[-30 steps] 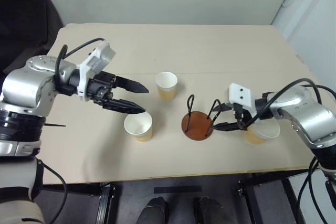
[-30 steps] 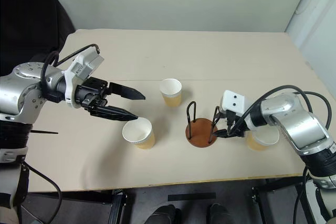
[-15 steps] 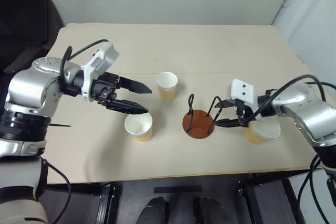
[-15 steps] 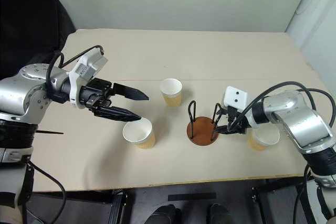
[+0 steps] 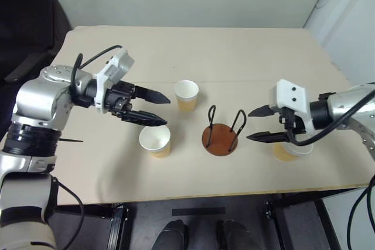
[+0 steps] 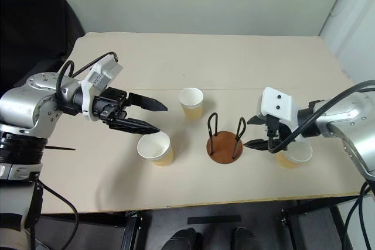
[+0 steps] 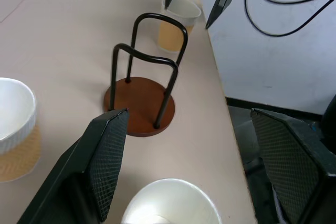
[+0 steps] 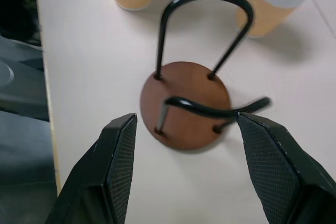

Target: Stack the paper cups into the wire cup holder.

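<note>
Three tan paper cups with white rims stand on the table: one (image 5: 186, 95) behind the middle, one (image 5: 154, 140) nearer the front left, one (image 5: 291, 149) at the right. The wire cup holder (image 5: 220, 139), a reddish-brown disc with two black wire loops, stands empty between them. My left gripper (image 5: 167, 112) is open and hovers just above and left of the front-left cup. My right gripper (image 5: 249, 126) is open, just right of the holder, above the right cup and partly hiding it. In the right wrist view the holder (image 8: 184, 103) lies past my open fingers (image 8: 118, 166).
The beige table (image 5: 234, 51) runs wide behind the cups. Its front edge is close below the holder and the cups. A black chair (image 5: 29, 21) stands off the table's back left corner. Black cables loop off both wrists.
My right gripper has lifted and pulled back to the right, away from the holder's loops. The left gripper, the cups and the holder have stayed in place.
</note>
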Robot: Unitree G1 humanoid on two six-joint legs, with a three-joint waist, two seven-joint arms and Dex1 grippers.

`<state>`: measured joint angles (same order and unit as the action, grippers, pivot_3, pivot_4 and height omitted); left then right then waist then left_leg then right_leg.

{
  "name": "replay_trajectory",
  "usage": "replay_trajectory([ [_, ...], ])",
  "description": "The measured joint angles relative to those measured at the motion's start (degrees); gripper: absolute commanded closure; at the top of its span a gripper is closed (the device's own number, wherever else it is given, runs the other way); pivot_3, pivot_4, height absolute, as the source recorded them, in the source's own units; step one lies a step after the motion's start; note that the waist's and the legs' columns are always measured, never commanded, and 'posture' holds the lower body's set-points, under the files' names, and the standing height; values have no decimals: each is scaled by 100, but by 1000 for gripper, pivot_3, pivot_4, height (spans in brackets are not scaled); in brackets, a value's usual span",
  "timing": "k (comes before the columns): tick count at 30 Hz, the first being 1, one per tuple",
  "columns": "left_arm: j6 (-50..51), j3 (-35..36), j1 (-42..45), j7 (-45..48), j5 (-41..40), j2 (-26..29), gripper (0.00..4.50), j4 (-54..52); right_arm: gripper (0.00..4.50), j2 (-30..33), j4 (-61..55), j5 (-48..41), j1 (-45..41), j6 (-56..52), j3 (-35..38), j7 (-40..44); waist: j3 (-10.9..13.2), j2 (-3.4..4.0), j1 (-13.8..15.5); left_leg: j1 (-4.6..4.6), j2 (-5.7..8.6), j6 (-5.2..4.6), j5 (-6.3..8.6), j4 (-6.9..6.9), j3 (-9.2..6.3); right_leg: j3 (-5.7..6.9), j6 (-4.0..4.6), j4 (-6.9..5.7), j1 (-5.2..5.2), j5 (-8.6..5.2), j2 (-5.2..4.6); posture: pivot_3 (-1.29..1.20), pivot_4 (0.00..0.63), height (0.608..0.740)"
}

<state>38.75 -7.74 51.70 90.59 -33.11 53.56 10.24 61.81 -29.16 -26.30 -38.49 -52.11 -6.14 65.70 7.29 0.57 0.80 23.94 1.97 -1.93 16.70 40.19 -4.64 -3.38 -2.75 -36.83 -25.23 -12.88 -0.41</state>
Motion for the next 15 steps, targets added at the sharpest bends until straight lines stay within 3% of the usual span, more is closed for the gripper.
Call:
replay_trajectory([
  [10,-637,-31,471,3,420,-48,519,674,1474,359,172,60,-33,179,402,-177,0,0,1,0,0,0,0,-2,0,-2,0,-1,-2,0,-1,0,150,740],
  [15,-1604,-261,837,4,1131,-145,519,1324,1474,71,183,-224,-709,-13,480,-296,0,0,-4,1,0,-1,0,-2,0,-2,0,-5,-6,0,1,0,150,740],
])
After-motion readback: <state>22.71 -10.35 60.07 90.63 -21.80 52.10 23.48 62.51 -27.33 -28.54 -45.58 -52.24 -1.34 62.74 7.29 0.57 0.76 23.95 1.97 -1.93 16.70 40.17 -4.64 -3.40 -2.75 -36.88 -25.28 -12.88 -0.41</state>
